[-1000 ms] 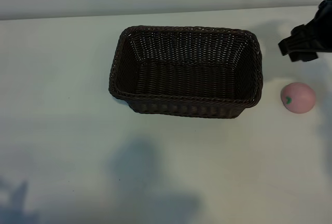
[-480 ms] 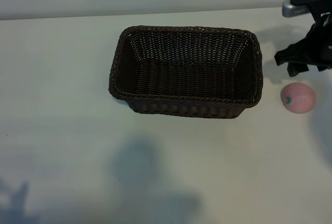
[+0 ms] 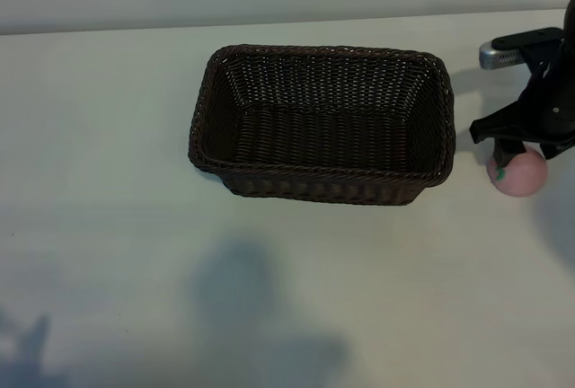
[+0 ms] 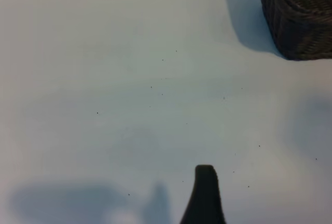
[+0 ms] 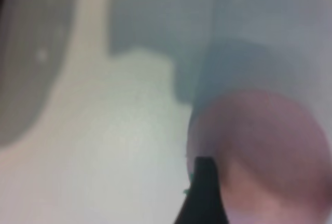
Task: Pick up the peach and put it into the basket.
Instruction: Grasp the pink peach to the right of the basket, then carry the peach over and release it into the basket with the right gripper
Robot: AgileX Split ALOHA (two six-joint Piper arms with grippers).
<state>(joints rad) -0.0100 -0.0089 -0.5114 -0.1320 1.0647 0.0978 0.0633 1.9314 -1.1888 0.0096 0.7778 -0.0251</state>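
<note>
Right gripper point(image 3: 528, 145) at the peach point(image 3: 519, 175), claw spread, nothing pinched.

The peach sits on the white table point(image 3: 108, 226) at about 3 o'clock from the dark wicker basket point(image 3: 322, 124), just beside its short end and apart from it. The right gripper hangs directly over the peach's far side, possibly touching it; the wrist view is too blurred to settle that. One dark finger point(image 5: 205, 193) overlaps the peach's edge. The left gripper point(image 4: 205, 195) hovers spread above bare table near a basket corner.
</note>
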